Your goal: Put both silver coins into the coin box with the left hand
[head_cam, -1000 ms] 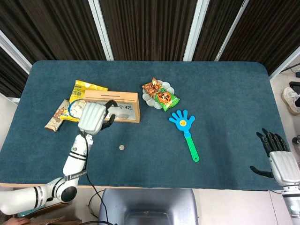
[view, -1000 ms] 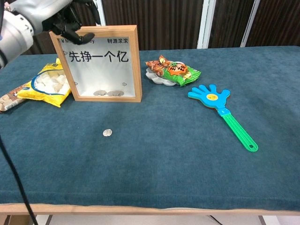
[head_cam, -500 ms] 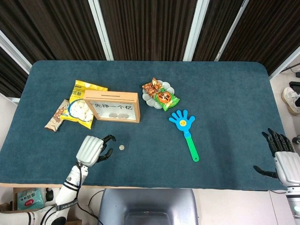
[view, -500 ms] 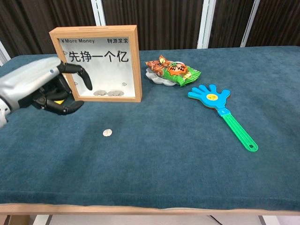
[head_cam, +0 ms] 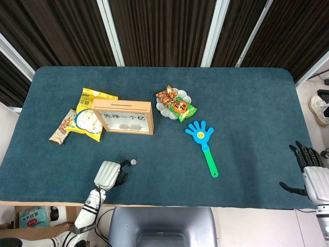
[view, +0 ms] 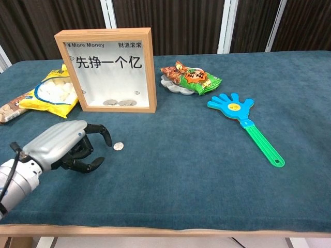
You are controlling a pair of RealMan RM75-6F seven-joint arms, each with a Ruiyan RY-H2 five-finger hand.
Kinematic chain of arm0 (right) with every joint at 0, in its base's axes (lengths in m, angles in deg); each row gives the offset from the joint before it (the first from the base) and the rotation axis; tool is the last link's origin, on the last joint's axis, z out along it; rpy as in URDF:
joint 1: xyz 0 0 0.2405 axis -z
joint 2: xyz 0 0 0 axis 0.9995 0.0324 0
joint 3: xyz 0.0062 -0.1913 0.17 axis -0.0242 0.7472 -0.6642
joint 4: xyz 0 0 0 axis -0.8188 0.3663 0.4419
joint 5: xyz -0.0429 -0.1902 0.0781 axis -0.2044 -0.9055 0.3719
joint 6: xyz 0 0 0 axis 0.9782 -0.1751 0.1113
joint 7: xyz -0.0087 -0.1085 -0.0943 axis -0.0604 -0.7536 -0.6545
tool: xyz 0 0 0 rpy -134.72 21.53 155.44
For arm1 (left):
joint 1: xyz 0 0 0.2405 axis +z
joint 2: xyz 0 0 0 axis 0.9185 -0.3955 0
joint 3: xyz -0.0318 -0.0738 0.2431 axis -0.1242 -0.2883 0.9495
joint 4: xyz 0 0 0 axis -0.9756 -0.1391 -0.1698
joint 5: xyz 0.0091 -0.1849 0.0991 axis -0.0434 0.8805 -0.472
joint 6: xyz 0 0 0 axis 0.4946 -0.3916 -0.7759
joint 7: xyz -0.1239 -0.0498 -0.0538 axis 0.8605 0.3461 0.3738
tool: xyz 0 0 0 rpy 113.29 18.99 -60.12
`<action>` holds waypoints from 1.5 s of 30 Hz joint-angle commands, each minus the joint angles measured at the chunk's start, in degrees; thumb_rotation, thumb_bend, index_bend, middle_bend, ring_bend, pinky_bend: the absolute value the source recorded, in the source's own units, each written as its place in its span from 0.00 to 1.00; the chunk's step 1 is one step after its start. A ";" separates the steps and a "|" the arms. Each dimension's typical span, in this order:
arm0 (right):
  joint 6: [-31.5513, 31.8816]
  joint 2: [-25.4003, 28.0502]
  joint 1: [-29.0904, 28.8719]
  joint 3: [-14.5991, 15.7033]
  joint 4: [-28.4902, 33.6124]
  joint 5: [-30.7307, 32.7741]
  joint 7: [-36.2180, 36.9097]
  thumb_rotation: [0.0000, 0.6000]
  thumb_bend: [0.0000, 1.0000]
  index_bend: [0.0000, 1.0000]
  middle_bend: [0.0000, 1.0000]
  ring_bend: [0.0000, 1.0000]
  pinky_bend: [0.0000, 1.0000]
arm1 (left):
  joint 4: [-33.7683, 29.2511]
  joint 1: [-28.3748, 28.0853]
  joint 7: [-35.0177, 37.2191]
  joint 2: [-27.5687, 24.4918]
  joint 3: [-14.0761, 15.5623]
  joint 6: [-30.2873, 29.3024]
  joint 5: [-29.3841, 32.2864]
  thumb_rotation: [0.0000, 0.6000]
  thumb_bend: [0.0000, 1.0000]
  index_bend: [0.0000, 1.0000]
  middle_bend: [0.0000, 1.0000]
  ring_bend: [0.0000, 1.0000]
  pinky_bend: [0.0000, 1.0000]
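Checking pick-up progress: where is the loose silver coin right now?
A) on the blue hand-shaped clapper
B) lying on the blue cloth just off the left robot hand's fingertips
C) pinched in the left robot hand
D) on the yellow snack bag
B: the small round silver coin lies flat on the blue tablecloth, beside the left robot hand, whose fingers are not closed on it.

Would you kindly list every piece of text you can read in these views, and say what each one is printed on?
"¥ More Money": top left of the coin box front.
"财源滚滚": top right of the same front.
"先挣一个亿": large, across the front.
Yellow snack bag, orange-green snack packets: print too small to read.
Blue hand clapper: smiley face only.
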 commanded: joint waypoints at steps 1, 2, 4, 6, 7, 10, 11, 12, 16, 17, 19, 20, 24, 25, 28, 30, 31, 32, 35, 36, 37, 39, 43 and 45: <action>0.18 0.17 0.15 -0.08 -0.12 0.12 0.52 1.00 0.15 0.00 0.00 0.00 0.00 | 2.02 0.14 0.51 2.03 -1.43 1.25 0.43 1.00 0.41 0.41 1.00 1.00 1.00; 0.29 0.25 0.23 -0.11 -0.15 0.15 0.69 1.00 0.15 0.00 0.00 0.00 0.00 | 2.61 0.12 0.34 2.54 -1.77 1.42 0.47 1.00 0.41 0.41 1.00 1.00 1.00; 0.36 0.31 0.28 -0.10 -0.17 0.08 0.84 1.00 0.15 0.00 0.00 0.00 0.00 | 3.40 -0.01 0.15 3.34 -2.35 1.86 0.63 1.00 0.41 0.41 1.00 1.00 1.00; 0.31 0.34 0.27 0.00 -0.13 -0.09 0.82 1.00 0.15 0.00 0.00 0.00 0.00 | 4.66 -0.32 -0.69 4.35 -3.14 2.36 0.90 1.00 0.41 0.42 1.00 1.00 1.00; 0.28 0.36 0.27 0.09 -0.09 -0.27 0.78 1.00 0.15 0.00 0.00 0.00 0.00 | 5.46 -0.50 -1.48 4.81 -3.45 2.40 0.90 1.00 0.41 0.42 1.00 1.00 1.00; 0.49 0.41 0.36 0.22 -0.04 -0.64 0.89 1.00 0.15 0.00 0.00 0.00 0.00 | 7.35 -0.81 -3.15 6.23 -4.76 2.63 1.52 1.00 0.41 0.41 1.00 1.00 1.00; 0.56 0.45 0.40 0.23 -0.05 -0.69 1.01 1.00 0.15 0.00 0.00 0.00 0.00 | 7.57 -0.84 -3.16 6.47 -5.16 2.89 1.78 1.00 0.41 0.41 1.00 1.00 1.00; 0.59 0.47 0.42 0.21 -0.08 -0.67 1.11 1.00 0.15 0.00 0.00 0.00 0.00 | 7.74 -0.87 -3.21 6.58 -5.35 2.97 1.81 1.00 0.41 0.41 1.00 1.00 1.00; 0.48 0.54 0.40 0.16 -0.10 -0.58 1.36 1.00 0.15 0.00 0.00 0.00 0.00 | 8.63 -1.09 -3.80 7.14 -6.08 3.18 1.70 1.00 0.41 0.41 1.00 1.00 1.00; 0.48 0.55 0.39 0.20 -0.10 -0.71 1.45 1.00 0.15 0.00 0.00 0.00 0.00 | 8.67 -1.17 -4.01 7.20 -6.31 3.31 1.78 1.00 0.41 0.41 1.00 1.00 1.00; 0.68 0.58 0.44 0.21 -0.12 -0.91 1.45 1.00 0.15 0.00 0.00 0.00 0.00 | 8.52 -1.23 -4.21 7.21 -6.55 3.45 1.78 1.00 0.41 0.42 1.00 1.00 1.00; 0.84 0.59 0.51 0.24 -0.14 -1.01 1.53 1.00 0.15 0.00 0.00 0.00 0.00 | 8.50 -1.21 -4.44 7.17 -6.55 3.43 1.64 1.00 0.41 0.42 1.00 1.00 1.00; 0.98 0.64 0.58 0.15 -0.05 -0.93 1.70 1.00 0.15 0.00 0.00 0.00 0.00 | 8.72 -1.07 -5.06 7.44 -6.40 3.72 1.44 1.00 0.41 0.42 1.00 1.00 1.00; 0.95 0.67 0.56 0.16 0.00 -0.97 1.71 1.00 0.15 0.00 0.00 0.00 0.00 | 8.77 -1.07 -5.13 7.55 -6.44 3.81 1.44 1.00 0.41 0.42 1.00 1.00 1.00; 1.18 0.67 0.64 0.34 0.06 -1.48 1.62 1.00 0.15 0.00 0.00 0.00 0.00 | 9.23 -1.17 -5.52 7.93 -6.75 4.18 1.58 1.00 0.41 0.43 1.00 1.00 1.00; 1.39 0.63 0.73 0.38 0.06 -1.61 1.57 1.00 0.15 0.00 0.00 0.00 0.00 | 9.34 -1.25 -5.50 8.11 -7.02 4.39 1.65 1.00 0.41 0.43 1.00 1.00 1.00; 1.41 0.65 0.75 0.39 0.07 -1.62 1.60 1.00 0.15 0.00 0.00 0.00 0.00 | 9.44 -1.29 -5.56 8.19 -7.08 4.39 1.59 1.00 0.41 0.43 1.00 1.00 1.00; 1.39 0.64 0.76 0.35 0.03 -1.51 1.63 1.00 0.15 0.00 0.00 0.00 0.00 | 9.54 -1.32 -5.57 8.29 -7.13 4.41 1.50 1.00 0.41 0.43 1.00 1.00 1.00; 1.34 0.67 0.75 0.27 0.05 -1.36 1.72 1.00 0.15 0.00 0.00 0.00 0.00 | 9.68 -1.43 -5.67 8.47 -7.19 4.50 1.25 1.00 0.41 0.43 1.00 1.00 1.00; 1.39 0.71 0.78 0.28 0.06 -1.40 1.73 1.00 0.15 0.00 0.00 0.00 0.00 | 9.74 -1.45 -5.77 8.50 -7.14 4.50 1.12 1.00 0.41 0.43 1.00 1.00 1.00; 1.42 0.74 0.79 0.32 0.04 -1.49 1.77 1.00 0.15 0.00 0.00 0.00 0.00 | 9.93 -1.50 -5.99 8.54 -7.06 4.42 0.90 1.00 0.41 0.43 1.00 1.00 1.00; 1.54 0.81 0.83 0.38 -0.08 -1.71 1.83 1.00 0.15 0.00 0.00 0.00 0.00 | 10.37 -1.56 -6.19 8.76 -7.05 4.41 0.71 1.00 0.41 0.43 1.00 1.00 1.00; 1.50 0.85 0.83 0.39 -0.08 -1.73 2.02 1.00 0.15 0.00 0.00 0.00 0.00 | 10.67 -1.62 -6.20 9.02 -7.22 4.68 0.78 1.00 0.41 0.43 1.00 1.00 1.00; 1.48 0.86 0.82 0.40 -0.08 -1.72 2.03 1.00 0.15 0.00 0.00 0.00 0.00 | 10.75 -1.65 -6.22 9.08 -7.24 4.69 0.74 1.00 0.41 0.43 1.00 1.00 1.00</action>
